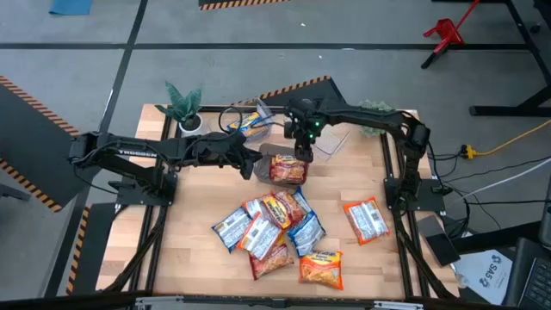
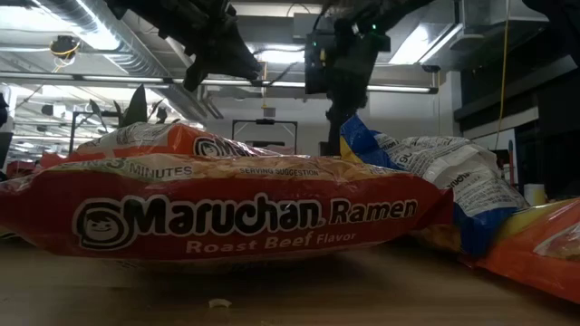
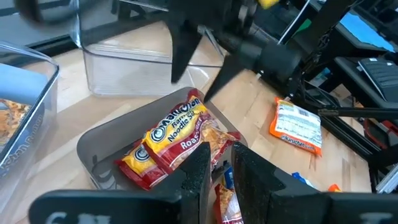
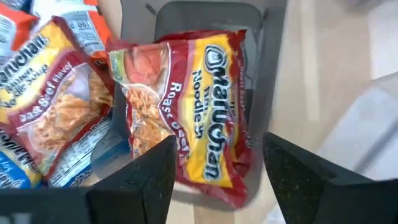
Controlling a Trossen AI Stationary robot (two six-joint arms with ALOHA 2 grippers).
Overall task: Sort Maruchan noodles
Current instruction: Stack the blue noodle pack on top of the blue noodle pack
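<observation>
Right gripper (image 4: 214, 171) about half open above the grey bin (image 4: 264, 74), red packet (image 4: 199, 106) lying inside, apparently to sort by flavour; left gripper (image 3: 221, 171) nearly pressed together, empty.

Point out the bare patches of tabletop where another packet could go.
Bare wood lies along the wooden table's front left, beside the heap of crinkly ramen packets, and between that heap and the lone orange packet on the right. The back is crowded: grey bin with red packet, clear bins, both arms.
</observation>
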